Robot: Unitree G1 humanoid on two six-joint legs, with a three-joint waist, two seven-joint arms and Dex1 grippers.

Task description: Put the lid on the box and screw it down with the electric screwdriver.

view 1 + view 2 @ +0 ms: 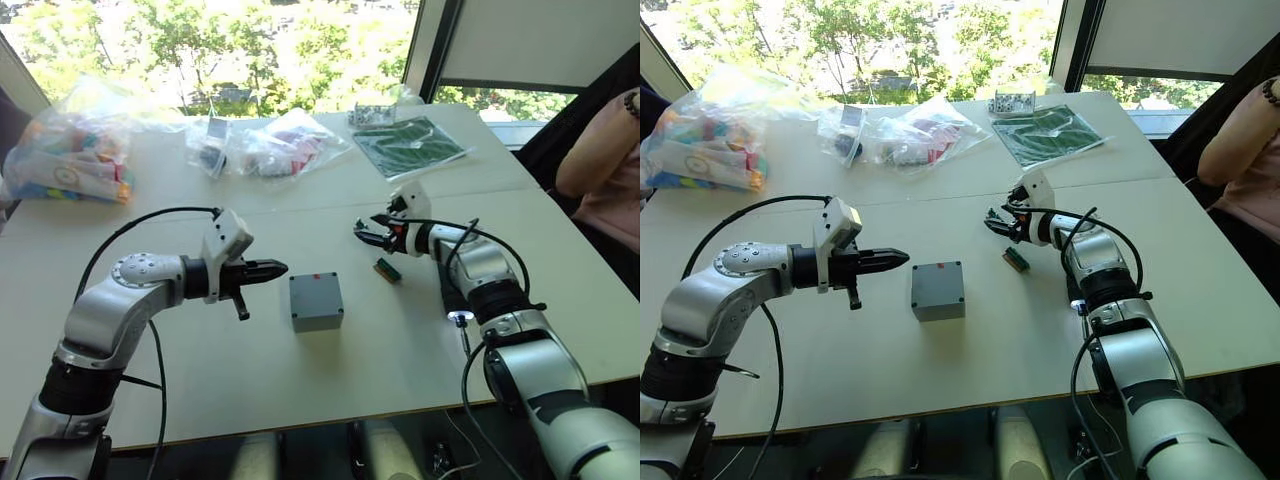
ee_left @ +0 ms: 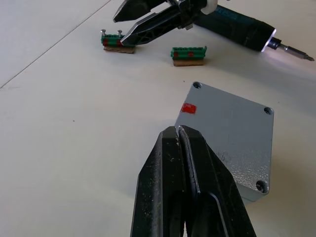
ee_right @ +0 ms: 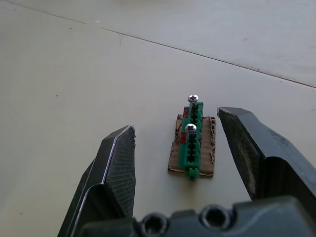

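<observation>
- The box [image 1: 316, 301] sits near the middle of the pale desk [image 1: 200, 360], a square grey plastic housing with the lid [image 2: 232, 133] closed over it: a flat speckled cover with a screw hole at each corner and a small red mark on top.
- The left gripper [image 1: 272, 269] hangs just beside the box, fingers clenched together, grasping nothing.
- The right gripper [image 3: 182, 148] is released, its fingers either side of a green connector strip [image 3: 191, 143] with two screws, on cardboard.
- The electric screwdriver [image 2: 242, 30], dark and cylindrical, lies on the desk to the right of the box, its bit pointing away from the green connectors.
- Clear plastic bags [image 1: 75, 150] of colourful parts lie at the far edge.
</observation>
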